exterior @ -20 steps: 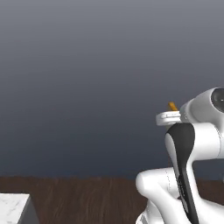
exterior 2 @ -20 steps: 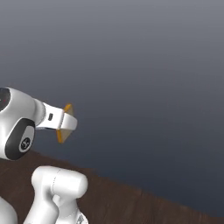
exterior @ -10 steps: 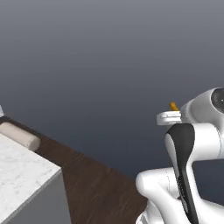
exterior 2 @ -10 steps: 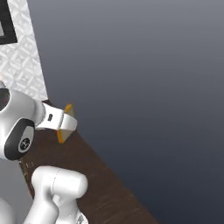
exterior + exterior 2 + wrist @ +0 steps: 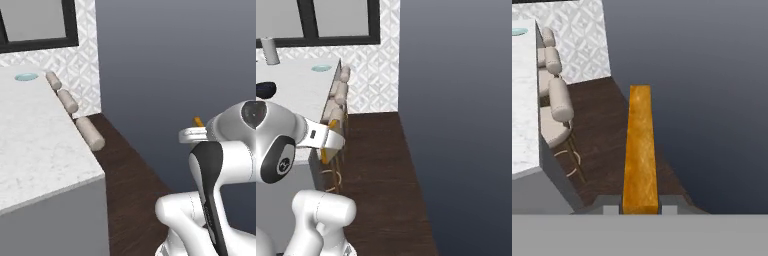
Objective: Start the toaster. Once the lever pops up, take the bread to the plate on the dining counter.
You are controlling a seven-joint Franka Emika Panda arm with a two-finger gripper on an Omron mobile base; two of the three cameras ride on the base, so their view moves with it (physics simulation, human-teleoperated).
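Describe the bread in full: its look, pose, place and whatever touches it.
The bread is a thin orange-tan slice with a mottled, toasted-looking surface, seen edge-on in the hand view as a long narrow slab. It stands out straight from the gripper, whose two fingertips clamp its near end from either side. It is carried in the air over the dark wood floor, beside the dining counter and touching nothing else. From the left base view only a small orange tip shows past the hand.
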